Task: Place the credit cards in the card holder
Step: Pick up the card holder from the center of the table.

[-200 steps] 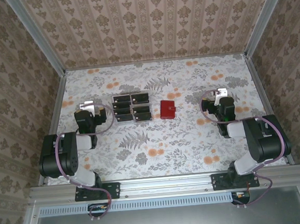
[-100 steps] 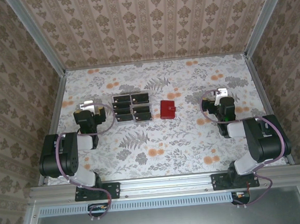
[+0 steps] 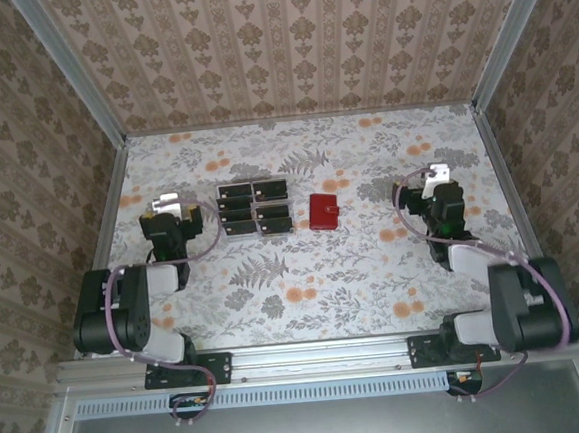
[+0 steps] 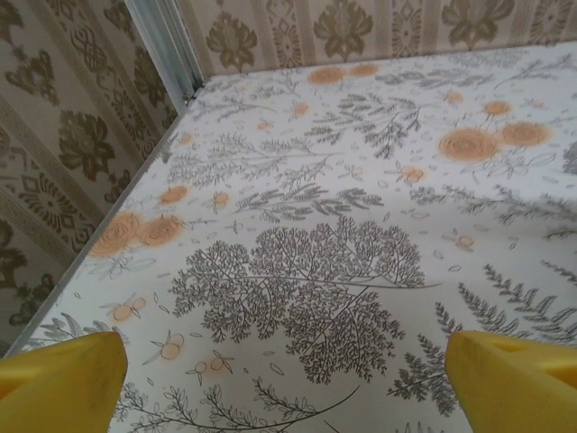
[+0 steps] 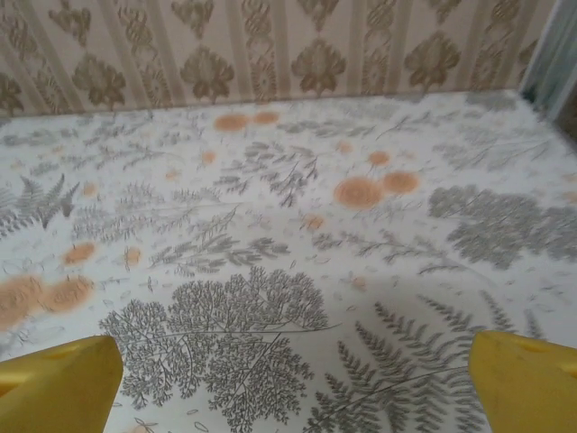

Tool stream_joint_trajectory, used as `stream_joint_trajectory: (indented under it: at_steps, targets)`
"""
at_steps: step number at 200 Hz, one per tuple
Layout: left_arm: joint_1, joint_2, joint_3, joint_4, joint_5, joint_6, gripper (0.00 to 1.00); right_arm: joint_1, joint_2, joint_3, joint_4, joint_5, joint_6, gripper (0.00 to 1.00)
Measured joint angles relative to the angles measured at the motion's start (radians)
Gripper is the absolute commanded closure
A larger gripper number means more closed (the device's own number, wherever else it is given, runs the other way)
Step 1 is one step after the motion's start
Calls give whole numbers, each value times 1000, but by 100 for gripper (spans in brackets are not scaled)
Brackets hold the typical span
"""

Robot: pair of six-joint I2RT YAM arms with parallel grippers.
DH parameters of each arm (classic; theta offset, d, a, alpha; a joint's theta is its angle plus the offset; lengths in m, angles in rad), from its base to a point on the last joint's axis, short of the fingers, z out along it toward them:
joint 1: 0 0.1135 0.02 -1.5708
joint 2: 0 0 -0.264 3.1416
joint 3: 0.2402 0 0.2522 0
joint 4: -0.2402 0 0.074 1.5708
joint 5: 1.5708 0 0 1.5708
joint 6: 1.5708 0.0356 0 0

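Left gripper (image 4: 288, 383), right gripper (image 5: 290, 383): jaws wide apart

walls (image 3: 296, 45): beige damask-and-stripe wallpaper on three sides | bench (image 3: 324, 274): white cover, grey ferns, orange flowers | frame: aluminium corner posts (image 3: 67, 68), ribbed rail (image 3: 321, 359) along near edge | light: even, soft

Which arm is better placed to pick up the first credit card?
Left, likely. The left tool sits open just beside the credit cards, on their left, while the right tool, also open, is farther off, beyond the red card holder. Neither holds anything.
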Motion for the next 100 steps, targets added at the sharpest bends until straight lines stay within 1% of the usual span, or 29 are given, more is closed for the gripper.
stream_joint_trajectory:
  at_steps: [22, 42, 54, 73, 100]
  targets:
    - [-12, -71, 6, -54, -25, 0, 0, 0, -119, 76, -155, 32, 64, 0]
    - [-19, -133, 19, -115, -58, 0, 0, -2, -202, 124, -288, 89, 189, 0]
    - [-25, -175, 36, -171, -69, -13, 0, -8, -238, 140, -359, 97, 246, 0]
    - [-32, -248, 118, -345, -72, -65, 0, -17, -263, 182, -479, 72, 308, 0]
    - [-50, -312, 307, -636, -65, -198, 0, -12, -250, 277, -638, -48, 360, 12]
